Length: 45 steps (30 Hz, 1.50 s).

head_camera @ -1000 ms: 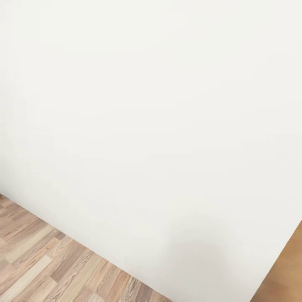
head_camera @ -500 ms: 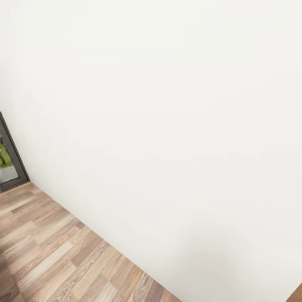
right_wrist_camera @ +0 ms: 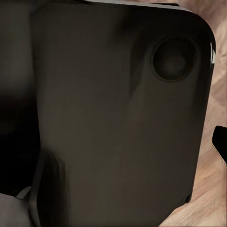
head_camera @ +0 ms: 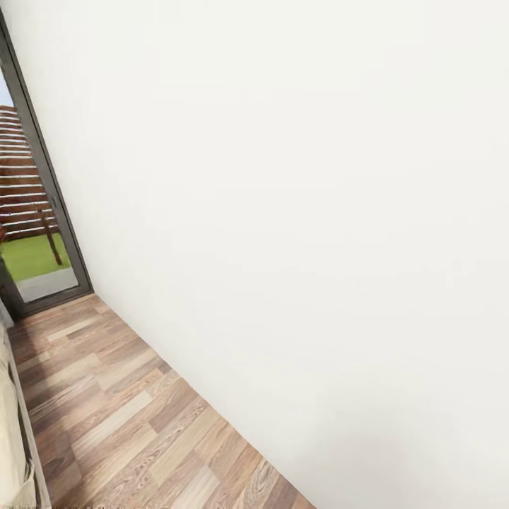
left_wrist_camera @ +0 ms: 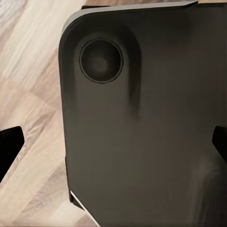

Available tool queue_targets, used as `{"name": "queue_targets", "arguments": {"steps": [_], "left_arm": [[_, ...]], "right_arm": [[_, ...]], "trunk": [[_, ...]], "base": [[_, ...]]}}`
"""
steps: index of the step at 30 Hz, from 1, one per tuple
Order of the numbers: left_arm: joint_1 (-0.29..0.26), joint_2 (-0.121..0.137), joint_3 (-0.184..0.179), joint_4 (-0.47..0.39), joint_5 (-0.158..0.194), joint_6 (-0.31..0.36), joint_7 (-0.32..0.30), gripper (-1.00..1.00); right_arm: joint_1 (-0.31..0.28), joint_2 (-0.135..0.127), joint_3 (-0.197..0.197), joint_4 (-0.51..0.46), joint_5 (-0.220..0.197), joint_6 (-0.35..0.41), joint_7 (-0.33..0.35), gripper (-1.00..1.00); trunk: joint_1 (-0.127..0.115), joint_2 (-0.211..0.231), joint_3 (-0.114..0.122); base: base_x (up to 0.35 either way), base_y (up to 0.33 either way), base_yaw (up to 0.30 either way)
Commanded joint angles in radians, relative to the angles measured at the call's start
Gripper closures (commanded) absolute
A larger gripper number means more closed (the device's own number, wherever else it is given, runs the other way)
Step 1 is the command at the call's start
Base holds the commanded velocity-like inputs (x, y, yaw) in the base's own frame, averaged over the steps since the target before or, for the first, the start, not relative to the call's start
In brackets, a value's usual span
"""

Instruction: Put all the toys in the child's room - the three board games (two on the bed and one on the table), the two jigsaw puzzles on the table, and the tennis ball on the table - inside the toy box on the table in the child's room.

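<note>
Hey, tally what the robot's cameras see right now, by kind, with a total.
Wall: 1
Window: 1
Wood floor: 1
Bed edge: 1
Dark robot base: 1
Toys: 0
Total: 5

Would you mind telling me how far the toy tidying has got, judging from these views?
Nothing looks done from here: the head view shows a white wall, wood-plank floor, a tall window and a beige bed edge, with no toys or toy box. Nothing is in hand: the left gripper is open over the robot's dark base. Every toy remains unaccounted for.
</note>
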<state>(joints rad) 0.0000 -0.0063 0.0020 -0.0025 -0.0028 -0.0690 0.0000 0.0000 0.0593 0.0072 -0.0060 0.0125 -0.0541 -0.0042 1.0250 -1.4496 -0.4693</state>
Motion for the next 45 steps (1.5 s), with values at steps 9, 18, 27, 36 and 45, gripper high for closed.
{"name": "queue_targets", "arguments": {"steps": [9, 18, 27, 36, 45], "left_arm": [[0.0, 0.002, -0.005, -0.001, -0.001, -0.002, 0.0, -1.0], [0.0, 0.002, -0.008, -0.001, -0.002, -0.002, 0.0, -1.0], [0.0, 0.002, -0.006, 0.0, -0.001, -0.002, 0.0, -1.0], [0.0, 0.002, -0.007, 0.0, -0.002, -0.002, 0.0, -1.0], [0.0, 0.002, -0.007, 0.0, -0.002, -0.002, 0.0, -1.0]], "right_arm": [[0.0, -0.001, 0.001, 0.0, 0.001, -0.003, 0.0, -1.0], [0.0, -0.001, 0.003, 0.0, 0.001, -0.003, 0.0, -1.0], [0.0, -0.001, 0.003, 0.0, 0.001, -0.003, 0.0, -1.0], [0.0, -0.001, 0.004, 0.0, 0.001, -0.003, 0.0, -1.0], [0.0, -0.001, 0.004, 0.0, 0.001, -0.003, 0.0, -1.0]], "trunk": [[0.0, 0.0, -0.001], [0.0, 0.0, -0.001], [0.0, 0.0, -0.001], [0.0, 0.0, -0.001], [0.0, 0.0, -0.001]], "base": [[0.0, 0.0, 0.278], [0.0, 0.0, 0.278], [0.0, 0.0, 0.279], [0.0, 0.0, 0.28], [0.0, 0.0, 0.28]]}}
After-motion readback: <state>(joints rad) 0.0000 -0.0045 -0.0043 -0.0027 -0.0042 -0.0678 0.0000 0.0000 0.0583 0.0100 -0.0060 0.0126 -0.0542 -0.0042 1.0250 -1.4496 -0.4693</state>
